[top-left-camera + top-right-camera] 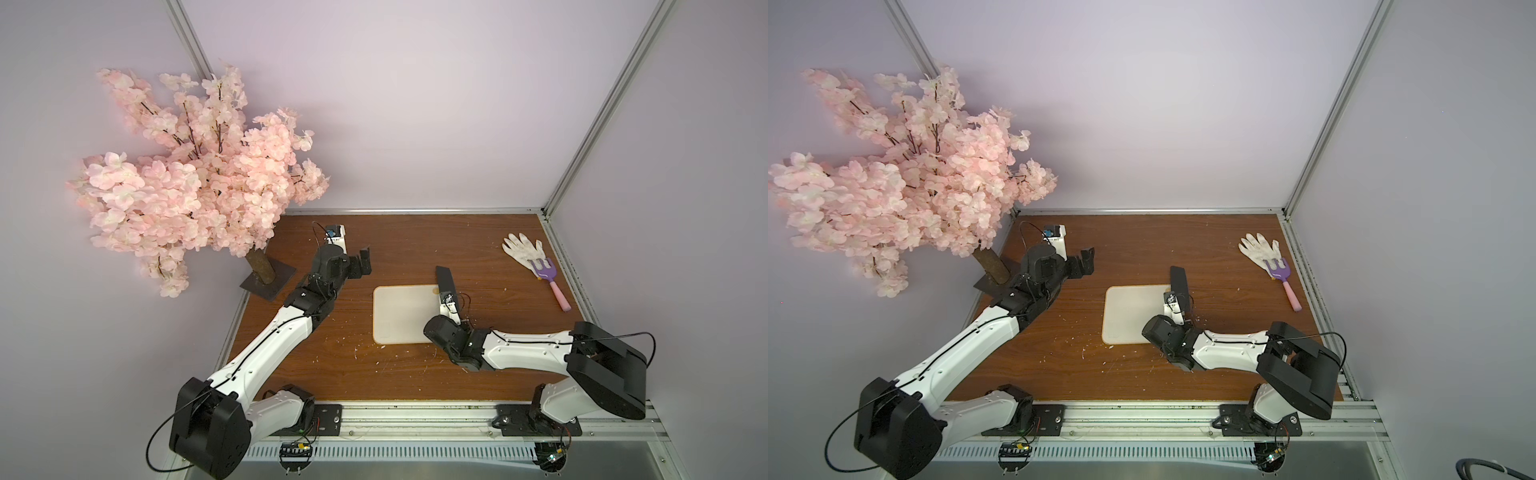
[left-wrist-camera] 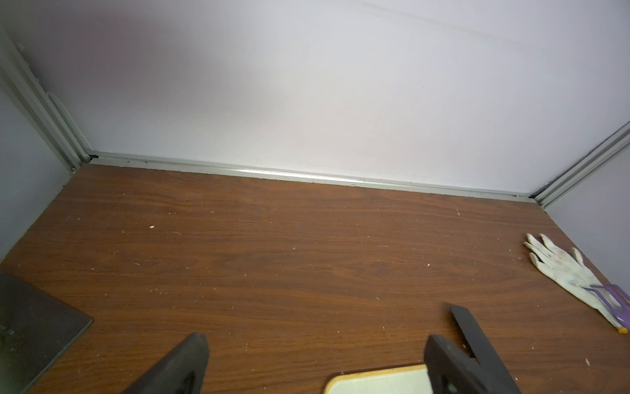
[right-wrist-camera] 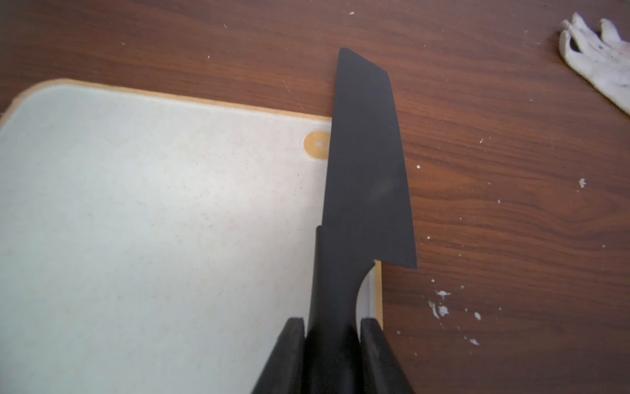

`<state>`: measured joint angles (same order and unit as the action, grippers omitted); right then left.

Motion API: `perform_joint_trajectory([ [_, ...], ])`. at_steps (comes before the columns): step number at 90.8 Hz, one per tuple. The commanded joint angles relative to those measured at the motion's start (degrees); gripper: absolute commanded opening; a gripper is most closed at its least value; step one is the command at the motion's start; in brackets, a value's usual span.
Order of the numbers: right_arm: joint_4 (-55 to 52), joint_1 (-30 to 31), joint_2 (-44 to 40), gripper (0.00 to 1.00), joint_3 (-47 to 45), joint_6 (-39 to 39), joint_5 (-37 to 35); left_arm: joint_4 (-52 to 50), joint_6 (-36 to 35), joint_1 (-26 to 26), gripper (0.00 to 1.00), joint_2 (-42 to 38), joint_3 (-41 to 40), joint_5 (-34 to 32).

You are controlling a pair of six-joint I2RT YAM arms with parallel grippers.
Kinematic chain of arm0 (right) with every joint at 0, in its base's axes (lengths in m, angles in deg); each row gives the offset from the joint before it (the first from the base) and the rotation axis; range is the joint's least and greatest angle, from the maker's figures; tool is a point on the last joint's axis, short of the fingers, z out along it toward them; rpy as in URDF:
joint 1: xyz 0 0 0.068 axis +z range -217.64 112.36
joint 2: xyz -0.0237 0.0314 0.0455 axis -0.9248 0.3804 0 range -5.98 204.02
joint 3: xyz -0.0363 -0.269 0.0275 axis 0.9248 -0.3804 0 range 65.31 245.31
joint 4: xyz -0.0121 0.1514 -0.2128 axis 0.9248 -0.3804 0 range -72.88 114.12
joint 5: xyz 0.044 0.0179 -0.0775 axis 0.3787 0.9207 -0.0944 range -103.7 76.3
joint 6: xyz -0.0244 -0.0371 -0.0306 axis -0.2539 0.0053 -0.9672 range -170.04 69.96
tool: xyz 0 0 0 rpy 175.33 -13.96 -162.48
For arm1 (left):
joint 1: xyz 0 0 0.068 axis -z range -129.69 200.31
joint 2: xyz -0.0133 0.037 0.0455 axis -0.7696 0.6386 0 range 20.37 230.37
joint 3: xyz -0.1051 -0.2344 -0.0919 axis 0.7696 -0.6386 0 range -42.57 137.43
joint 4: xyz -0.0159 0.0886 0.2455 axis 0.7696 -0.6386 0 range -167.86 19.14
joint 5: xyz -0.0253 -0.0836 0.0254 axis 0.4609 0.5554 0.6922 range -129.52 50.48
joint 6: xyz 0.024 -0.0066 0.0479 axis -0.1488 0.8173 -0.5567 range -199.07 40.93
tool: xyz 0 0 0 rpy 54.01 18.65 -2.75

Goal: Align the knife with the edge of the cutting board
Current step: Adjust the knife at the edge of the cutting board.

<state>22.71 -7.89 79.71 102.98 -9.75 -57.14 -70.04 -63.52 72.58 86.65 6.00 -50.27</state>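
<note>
You have the knife [image 3: 368, 163] lying along the right edge of the cutting board [image 3: 153, 221]. Its blade hangs partly over the table [image 3: 511, 204], its tip reaches past the far edge, and it covers half the orange-ringed hole [image 3: 315, 145]. Your right gripper [image 3: 332, 324] pinches the handle, but in both top views the wrist camera [image 1: 449, 305] hides that grip, and its label is too small to read. Your left gripper [image 2: 315, 339] stands spread, left of the board.
</note>
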Motion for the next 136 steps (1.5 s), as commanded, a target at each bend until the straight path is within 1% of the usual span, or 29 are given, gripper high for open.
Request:
perform_joint_trajectory([
  [1, -1.9, 0.9, -2.5, 0.00, 2.1, -0.6, -4.9, -0.8, -0.7, 0.6, 1.00, 0.3, 0.4, -0.5],
  [28, -4.5, 3.1, -7.6, 0.00, 1.9, -0.4, -8.0, -0.7, -0.6, 0.6, 1.00, 0.5, 0.5, -0.3],
  [43, -4.5, 3.1, -8.6, 0.00, 1.0, -0.4, -7.6, -0.7, -0.5, 0.6, 1.00, 0.3, 0.6, -0.2],
  [53, -3.5, 2.4, -7.7, 0.00, 0.1, 0.2, -4.5, -0.7, -0.5, 0.6, 1.00, 0.3, 0.6, -0.1],
  [54, -3.5, 2.3, -7.6, 0.01, 0.1, 0.3, -4.1, -0.7, -0.5, 0.6, 1.00, 0.3, 0.6, -0.1],
  [56, -3.5, 2.1, -7.3, 0.10, 0.1, 0.6, -3.0, -0.7, -0.5, 0.6, 1.00, 0.3, 0.6, 0.0],
  [61, -4.1, 1.5, -6.7, 0.26, 0.3, 1.5, -0.8, -0.8, -0.5, 0.6, 1.00, 0.4, 0.6, 0.0],
  [71, -4.7, 1.0, -6.3, 0.48, 0.0, 3.1, 2.0, -0.8, -0.4, 0.6, 1.00, 0.3, 0.7, 0.1],
  [76, -4.9, 0.8, -6.1, 0.56, -0.3, 3.9, 3.2, -0.8, -0.4, 0.6, 1.00, 0.2, 0.7, 0.1],
  [79, -5.0, 0.7, -6.0, 0.59, -0.6, 4.3, 3.5, -0.8, -0.5, 0.6, 1.00, 0.1, 0.7, 0.1],
  [99, -4.1, 0.7, -5.3, 0.58, -2.8, 6.8, 6.6, -0.8, -0.3, 0.6, 1.00, 0.0, 0.7, 0.4],
  [136, -4.8, -0.1, 2.5, 0.58, 2.4, 5.7, 8.8, -0.8, -0.3, 0.6, 1.00, -0.2, 0.8, 0.5],
])
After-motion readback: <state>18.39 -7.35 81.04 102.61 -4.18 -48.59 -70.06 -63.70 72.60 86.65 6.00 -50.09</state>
